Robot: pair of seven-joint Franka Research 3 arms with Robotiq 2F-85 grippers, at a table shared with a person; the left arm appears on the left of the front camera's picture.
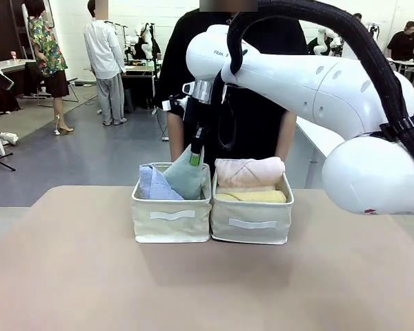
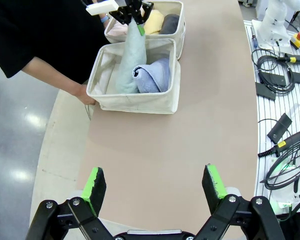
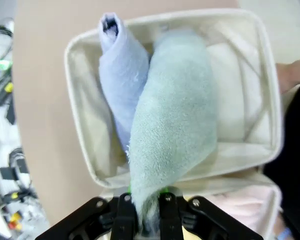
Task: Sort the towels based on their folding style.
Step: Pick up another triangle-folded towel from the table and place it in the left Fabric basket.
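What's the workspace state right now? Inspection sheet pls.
Surface: tan table, bare in front of the bins.
Job's things: teal towel hanging into left bin beside blue towel; pink towel and yellow towel in right bin.
Clutter: nothing seen on the table.
Grippers: right gripper jaws shut on teal towel's tip; left gripper jaws open, holding nothing.
Cables: black hose along right arm; leads beside the table.
Surroundings: person's hand on left bin.
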